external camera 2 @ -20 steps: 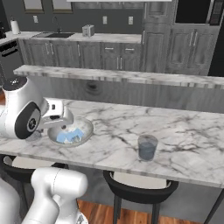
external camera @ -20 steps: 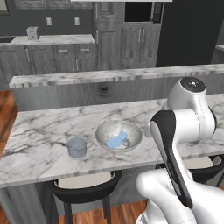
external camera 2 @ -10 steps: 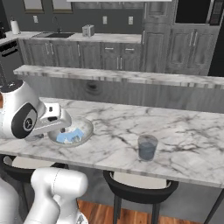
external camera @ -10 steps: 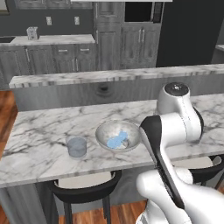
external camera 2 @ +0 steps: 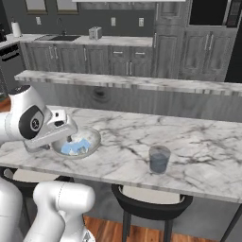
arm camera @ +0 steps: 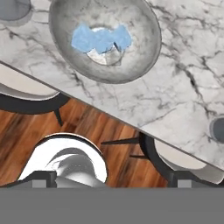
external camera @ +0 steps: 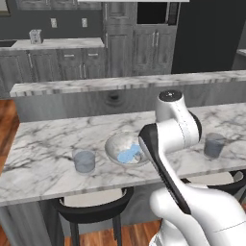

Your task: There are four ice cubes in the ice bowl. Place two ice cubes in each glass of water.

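The ice bowl point(external camera: 111, 144) point(external camera 2: 94, 137) point(arm camera: 144, 48) is grey metal and sits on the marble counter near its front edge. Several pale blue ice cubes point(external camera: 129, 154) point(external camera 2: 76, 146) point(arm camera: 100, 38) lie clustered inside it. One glass of water point(external camera: 84, 161) point(arm camera: 13, 8) stands to the bowl's left, another glass of water point(external camera: 214, 145) point(external camera 2: 159, 159) point(arm camera: 217, 129) to its right. My gripper point(external camera 2: 68, 136) hangs open and holds nothing, just above the bowl's near rim by the counter's front edge. In the left base view my own arm hides the hand.
Two dark bar stools point(arm camera: 30, 94) point(arm camera: 183, 162) stand under the counter's front edge, over a wood floor. A raised marble ledge point(external camera: 120, 84) runs along the back of the counter. Grey cabinets line the far wall.
The arm has swung toward the bowl, and the hand has come lower and closer to it. The jaws have stayed open. Bowl, cubes and glasses have not moved.
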